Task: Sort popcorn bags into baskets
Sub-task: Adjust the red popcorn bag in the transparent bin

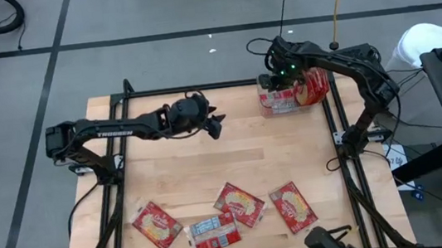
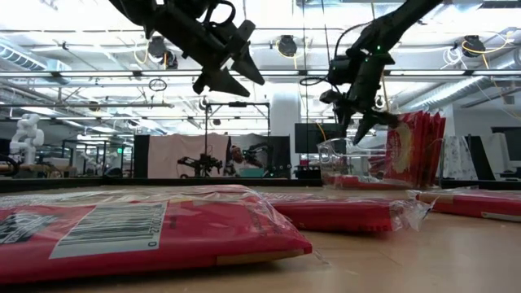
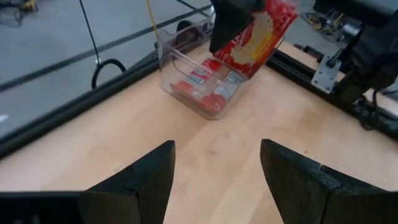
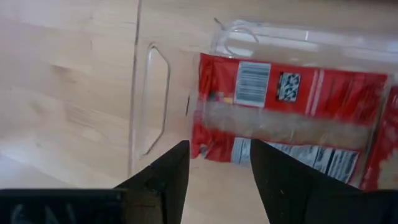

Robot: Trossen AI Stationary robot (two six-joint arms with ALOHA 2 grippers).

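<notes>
The right end effector (image 1: 285,77) hangs open and empty above the small clear plastic bin (image 1: 270,104) at the wooden desk's (image 1: 233,156) far right corner, where several flat red popcorn packets (image 1: 305,89) sit. Four more red packets (image 1: 238,205) lie along the near edge. The left end effector (image 1: 218,125) hovers open mid-desk.

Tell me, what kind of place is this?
Probably a robotics lab or workshop. Two arms are fixed to a framed wooden table, cables trail over a grey floor, and beyond the table the low view shows an open hall with ceiling rails and more equipment.
</notes>
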